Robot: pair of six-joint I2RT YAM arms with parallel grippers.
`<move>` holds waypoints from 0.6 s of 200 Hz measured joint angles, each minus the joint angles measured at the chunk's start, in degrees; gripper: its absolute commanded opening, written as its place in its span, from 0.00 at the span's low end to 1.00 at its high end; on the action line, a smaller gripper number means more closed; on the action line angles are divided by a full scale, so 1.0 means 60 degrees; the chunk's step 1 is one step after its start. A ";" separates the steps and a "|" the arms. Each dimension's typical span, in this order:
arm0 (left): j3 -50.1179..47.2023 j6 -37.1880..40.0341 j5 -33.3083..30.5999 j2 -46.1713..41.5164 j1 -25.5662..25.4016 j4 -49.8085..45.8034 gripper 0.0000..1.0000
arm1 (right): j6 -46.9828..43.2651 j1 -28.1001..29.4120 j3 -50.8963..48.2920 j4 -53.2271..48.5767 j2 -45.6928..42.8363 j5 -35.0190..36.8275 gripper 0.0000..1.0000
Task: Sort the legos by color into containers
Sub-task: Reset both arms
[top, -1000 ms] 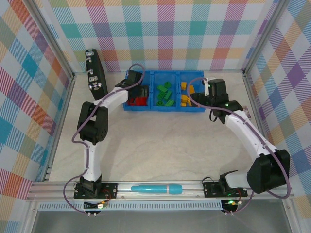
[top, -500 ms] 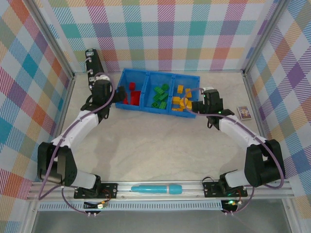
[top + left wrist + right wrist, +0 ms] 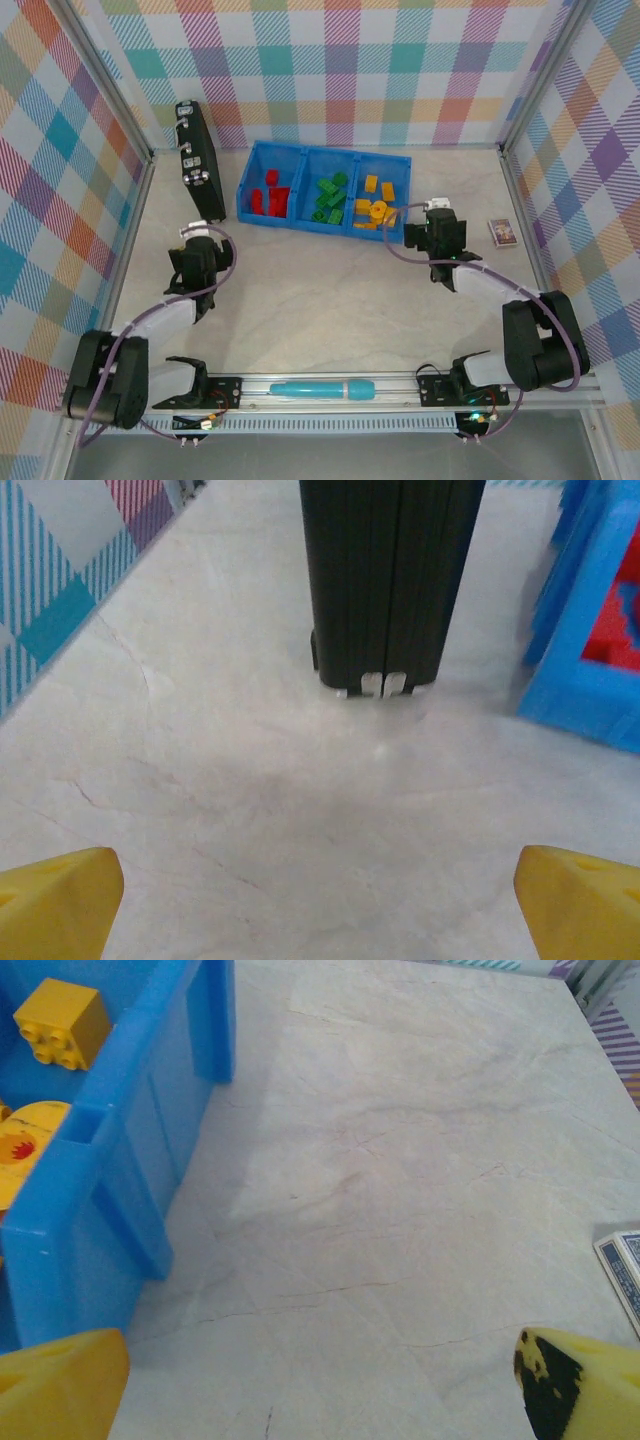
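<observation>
At the far side of the table (image 3: 320, 290), the blue tray (image 3: 300, 222) held the sorted pieces: red legos (image 3: 270, 196) in its left compartment, green legos (image 3: 330, 198) in the middle, yellow legos (image 3: 377, 205) in the right. The left gripper (image 3: 320, 895) stood spread wide and empty, facing the black case (image 3: 392, 580). The right gripper (image 3: 320, 1380) stood likewise spread and empty, near the tray's right end.

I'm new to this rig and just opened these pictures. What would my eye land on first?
The bright-blue tray at the far side of the table stands out, with red legos left, green legos middle, yellow legos right. A black case stands left of it, and a teal cylinder lies along the near edge. The left gripper and right gripper are open and empty.
</observation>
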 measured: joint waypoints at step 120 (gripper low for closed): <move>0.0171 0.0408 0.2062 0.3512 0.0557 0.4091 1.00 | -0.0612 -0.1781 -0.2040 0.4379 0.0634 -0.3038 0.99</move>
